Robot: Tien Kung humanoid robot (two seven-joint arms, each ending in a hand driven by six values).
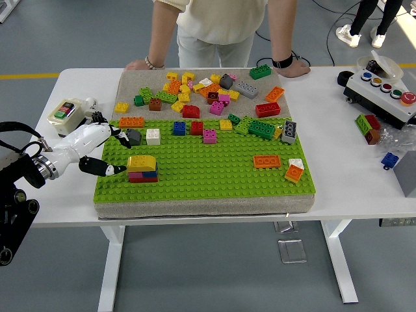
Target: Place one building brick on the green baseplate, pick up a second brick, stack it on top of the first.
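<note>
From my seat I see the left hand [97, 148] at the left edge of the green baseplate [208, 170], fingers spread and holding nothing. Just beside its thumb sits a small stack [142, 168]: a yellow brick on pink, blue and red ones. A grey brick [133, 136] lies by the upper fingertips (whether touching, I cannot tell). Loose bricks [208, 91] crowd the far mat, where a person's hands [294, 67] rest on the table [364, 175].
</note>
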